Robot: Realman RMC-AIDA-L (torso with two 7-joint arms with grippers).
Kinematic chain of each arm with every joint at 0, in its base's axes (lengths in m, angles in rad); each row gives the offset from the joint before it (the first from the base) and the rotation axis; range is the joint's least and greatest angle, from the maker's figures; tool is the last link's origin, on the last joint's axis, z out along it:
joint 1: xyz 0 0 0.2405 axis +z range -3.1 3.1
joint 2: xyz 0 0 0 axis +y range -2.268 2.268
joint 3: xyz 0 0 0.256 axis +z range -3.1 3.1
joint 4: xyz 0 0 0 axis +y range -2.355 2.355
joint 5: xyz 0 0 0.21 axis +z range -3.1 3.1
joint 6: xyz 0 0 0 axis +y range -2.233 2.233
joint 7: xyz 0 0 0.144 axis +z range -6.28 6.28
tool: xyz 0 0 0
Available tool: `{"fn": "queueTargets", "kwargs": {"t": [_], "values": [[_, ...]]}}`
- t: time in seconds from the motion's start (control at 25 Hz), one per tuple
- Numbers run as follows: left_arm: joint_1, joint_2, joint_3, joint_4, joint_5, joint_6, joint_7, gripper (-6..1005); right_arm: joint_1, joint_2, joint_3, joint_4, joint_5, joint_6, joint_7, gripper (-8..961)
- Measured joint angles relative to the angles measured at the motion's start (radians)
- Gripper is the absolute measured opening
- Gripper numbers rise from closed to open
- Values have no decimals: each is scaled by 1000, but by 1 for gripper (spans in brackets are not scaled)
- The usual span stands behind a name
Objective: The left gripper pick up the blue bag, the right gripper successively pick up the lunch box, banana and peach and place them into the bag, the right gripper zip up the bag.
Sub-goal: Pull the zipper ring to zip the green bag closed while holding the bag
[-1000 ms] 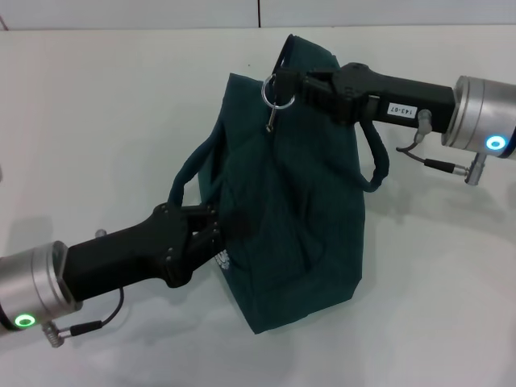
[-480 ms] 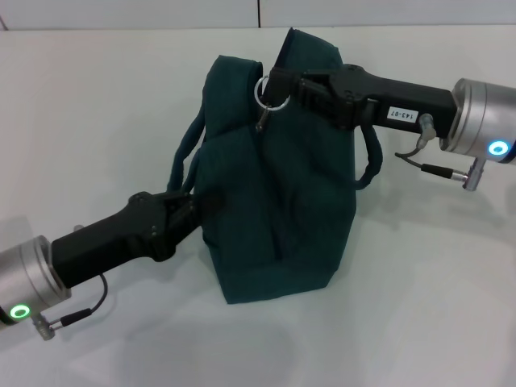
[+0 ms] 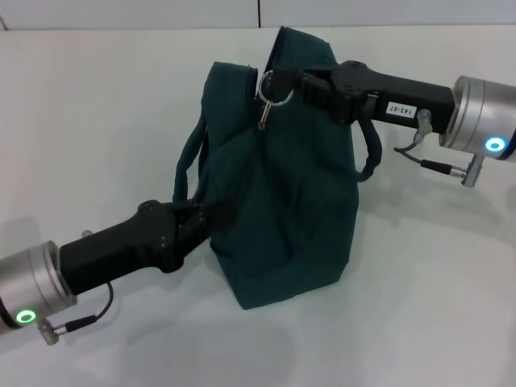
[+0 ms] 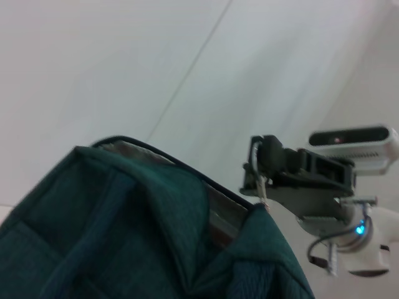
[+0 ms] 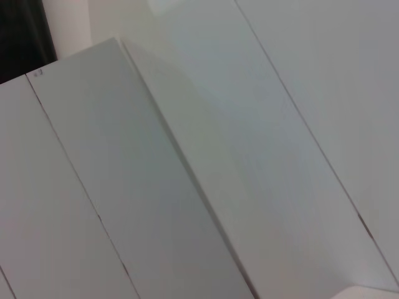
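Here we have the blue bag (image 3: 282, 193) standing on the white worktop (image 3: 97, 105), pinned from both sides; our left pincer (image 3: 211, 216) is clenched on the fabric of its side, seemingly to steady it against the pull; our right pincer (image 3: 278, 85) grips the ring pull (image 3: 267, 91) at the top, where a sliver of foil lining shows, so the zip looks not quite closed.

Two black grippers on silver cylindrical wrists, each with a glowing green-blue ring light, thin black cable; white label on right gripper (image 3: 278, 82).
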Motion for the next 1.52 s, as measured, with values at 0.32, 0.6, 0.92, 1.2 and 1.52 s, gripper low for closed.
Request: {"fn": "queueTargets", "kwargs": {"t": [0.32, 0.6, 0.92, 1.2, 1.52], "values": [[-16, 0, 2, 2, 43, 55, 51, 52, 16, 0, 9, 0, -2, 32, -3, 25], [-17, 4, 9, 2, 45, 62, 52, 54, 33, 0, 5, -1, -8, 56, -6, 25], [-15, -4, -23, -11, 17, 45, 52, 57, 40, -1, 4, -2, -8, 44, -4, 26], [1, -5, -86, -25, -70, 18, 23, 122, 2, -2, 5, -3, -9, -31, -5, 26], [19, -4, -186, -26, -101, -74, -72, 407, -15, 0, 36, -3, -3, -26, -13, 26]]}}
